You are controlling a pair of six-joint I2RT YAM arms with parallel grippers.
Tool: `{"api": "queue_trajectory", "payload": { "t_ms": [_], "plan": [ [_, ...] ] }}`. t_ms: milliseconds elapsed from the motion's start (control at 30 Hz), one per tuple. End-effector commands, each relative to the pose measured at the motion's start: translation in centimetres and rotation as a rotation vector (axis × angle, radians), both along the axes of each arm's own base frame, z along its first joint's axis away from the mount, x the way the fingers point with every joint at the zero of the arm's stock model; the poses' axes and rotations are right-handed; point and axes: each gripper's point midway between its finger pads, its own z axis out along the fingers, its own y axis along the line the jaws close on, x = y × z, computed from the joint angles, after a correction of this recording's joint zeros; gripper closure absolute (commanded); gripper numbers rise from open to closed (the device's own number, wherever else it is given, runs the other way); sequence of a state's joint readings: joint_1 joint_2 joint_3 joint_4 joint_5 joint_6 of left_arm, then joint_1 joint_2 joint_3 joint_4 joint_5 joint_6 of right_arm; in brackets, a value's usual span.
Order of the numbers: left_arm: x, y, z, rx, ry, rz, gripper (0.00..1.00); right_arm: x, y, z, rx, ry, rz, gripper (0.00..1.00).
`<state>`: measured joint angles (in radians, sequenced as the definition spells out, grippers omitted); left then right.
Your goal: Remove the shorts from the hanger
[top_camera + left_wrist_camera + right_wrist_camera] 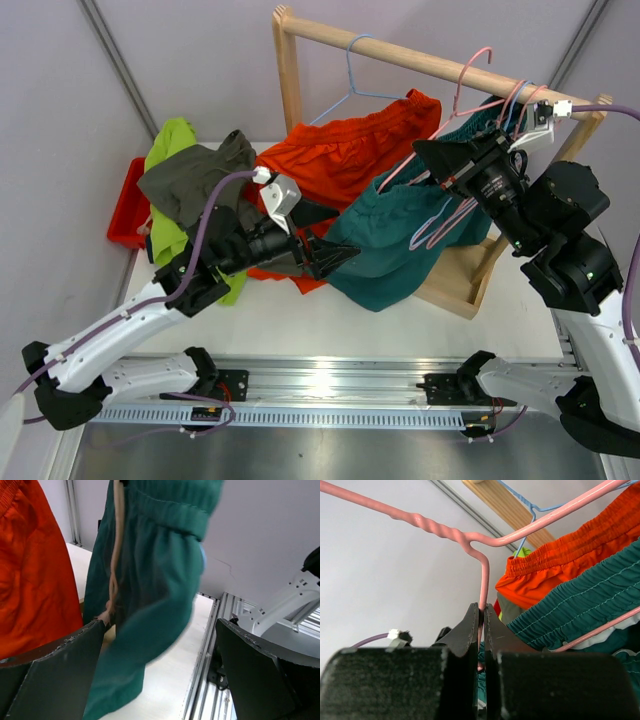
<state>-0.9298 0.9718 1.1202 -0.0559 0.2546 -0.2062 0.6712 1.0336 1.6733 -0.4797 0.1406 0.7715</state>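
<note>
Right pincer clamped on pink hanger wire; left pincer spread wide beside hanging teal shorts, gripping nothing; orange shorts draped from wooden rack.

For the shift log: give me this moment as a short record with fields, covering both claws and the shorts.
left claw: open, jaws wide at the lower part of the teal shorts, not closed on them
right claw: shut on the pink hanger, pinching its wire
teal shorts: hanging on the pink hanger, not yet off
orange shorts: hanging from the blue hanger on the wooden rack
dark grey shorts: heaped at the left with the lime green shorts, over the red bin
navy shorts: not seen
</note>
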Motion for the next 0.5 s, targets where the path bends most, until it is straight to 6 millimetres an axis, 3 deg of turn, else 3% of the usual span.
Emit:
{"api": "queue_trajectory", "payload": {
  "t_ms": [0, 300, 400, 467],
  "plan": [
    [0.5, -0.6, 2.4, -0.066, -0.078, 0.010, 0.01, -2.3, -0.5, 3.9, 0.094, -0.106, 0.060, 1.00],
    [0.5, -0.2, 2.9, -0.081, -0.106, 0.026, 0.01, -2.7, -0.3, 3.6, 0.112, -0.091, 0.083, 1.00],
    [0.3, -0.5, 2.5, -0.091, -0.093, 0.005, 0.24, -2.6, -0.3, 3.5, 0.119, -0.092, 0.080, 1.00],
    [-0.1, -1.0, 1.5, -0.088, -0.073, -0.028, 0.58, -2.6, -0.2, 3.4, 0.127, -0.089, 0.081, 1.00]
  ]
}}
